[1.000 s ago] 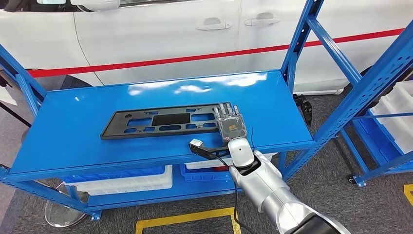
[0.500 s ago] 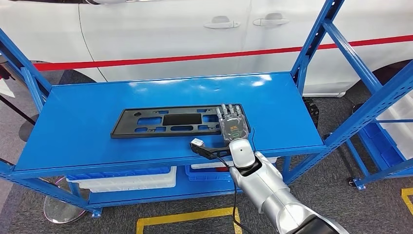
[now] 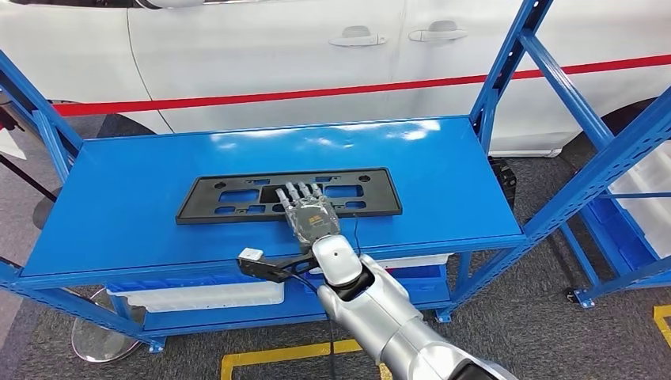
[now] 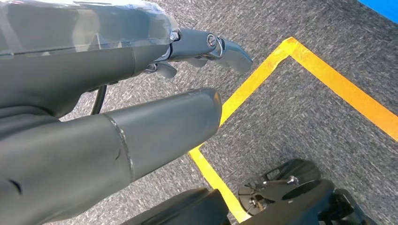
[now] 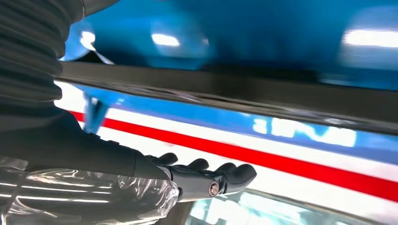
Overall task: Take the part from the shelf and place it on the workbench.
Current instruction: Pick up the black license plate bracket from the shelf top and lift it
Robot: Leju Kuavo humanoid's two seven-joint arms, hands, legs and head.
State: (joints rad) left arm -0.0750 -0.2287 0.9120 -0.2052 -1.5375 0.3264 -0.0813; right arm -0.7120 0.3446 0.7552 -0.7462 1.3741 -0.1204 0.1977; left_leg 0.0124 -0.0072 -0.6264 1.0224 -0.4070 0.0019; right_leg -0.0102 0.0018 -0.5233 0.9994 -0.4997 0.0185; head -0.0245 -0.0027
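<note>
A flat black plastic panel with rectangular cut-outs (image 3: pixel 289 195) lies at the centre of the frame on the glossy blue metal workbench top (image 3: pixel 119 206). The right hand (image 3: pixel 308 214) hovers flat at the panel's near edge, fingers extended and apart, perhaps touching it. The left hand (image 4: pixel 141 51) hangs over grey carpet with yellow floor tape (image 4: pixel 338 89), fingers loose, gripping nothing.

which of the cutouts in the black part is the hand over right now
The right hand lies over the big solid-dark rectangular cutout at the middle of the black part, its fingers reaching onto it. The smaller cutouts to either side show blue shelf through them.
</note>
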